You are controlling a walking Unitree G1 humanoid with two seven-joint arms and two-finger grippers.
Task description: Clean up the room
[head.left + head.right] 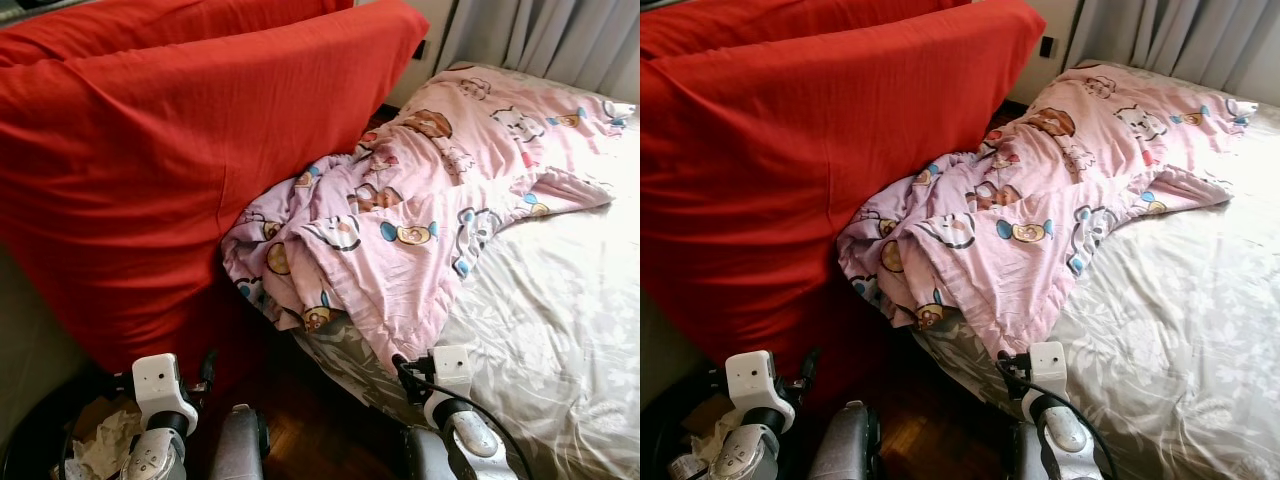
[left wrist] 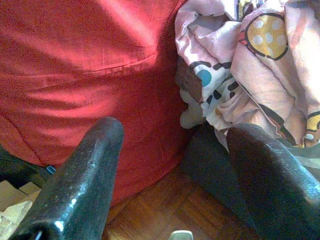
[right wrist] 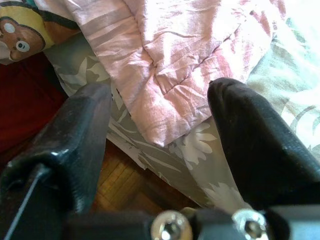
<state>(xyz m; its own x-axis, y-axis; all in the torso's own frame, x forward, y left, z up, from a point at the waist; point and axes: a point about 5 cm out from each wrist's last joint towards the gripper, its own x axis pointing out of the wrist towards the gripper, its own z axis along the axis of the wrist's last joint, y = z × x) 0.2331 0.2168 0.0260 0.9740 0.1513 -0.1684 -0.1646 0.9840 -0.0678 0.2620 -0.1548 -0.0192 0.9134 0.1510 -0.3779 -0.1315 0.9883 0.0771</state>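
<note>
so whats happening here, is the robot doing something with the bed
Nothing is being handled at this moment. The robot stands at the corner of the bed, where a pink cartoon-print quilt lies crumpled and hangs over the edge, beside a big red cushion. The left gripper is open near the cushion and the quilt's hanging corner; the right gripper is open, pointing at the quilt's edge over the floral sheet. Neither is touching anything.

Two silver metal forearms, each topped by a white boxy wrist housing with small dark screw holes. A black cable loops over the right wrist. The left gripper (image 2: 170, 175) and the right gripper (image 3: 160, 145) each carry two long, glossy black rounded fingers; two bright screws sit at the right gripper's base.
</note>
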